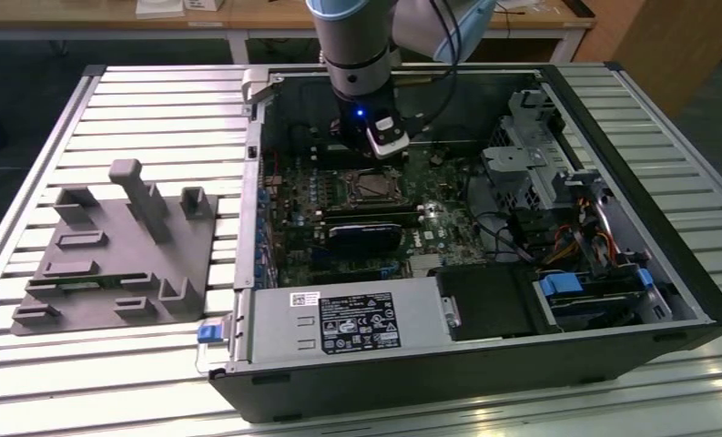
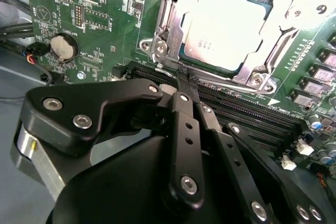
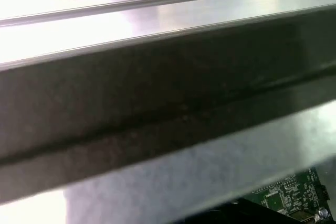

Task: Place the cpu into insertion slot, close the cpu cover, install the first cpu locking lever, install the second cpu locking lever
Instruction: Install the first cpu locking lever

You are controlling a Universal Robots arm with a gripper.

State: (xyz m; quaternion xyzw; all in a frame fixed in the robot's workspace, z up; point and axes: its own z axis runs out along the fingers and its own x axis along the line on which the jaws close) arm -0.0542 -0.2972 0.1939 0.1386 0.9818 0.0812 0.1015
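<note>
The insertion slot (image 2: 231, 30) sits on the green motherboard (image 2: 105, 19) just beyond your gripper (image 2: 186, 80), with the cpu (image 2: 226, 30) seated inside and the cpu cover (image 2: 283, 22) closed around it. You see the arm (image 1: 354, 45) reaching straight down into the open computer case (image 1: 652, 182), fingers pinched together at the socket's edge, grasping nothing you can make out.
</note>
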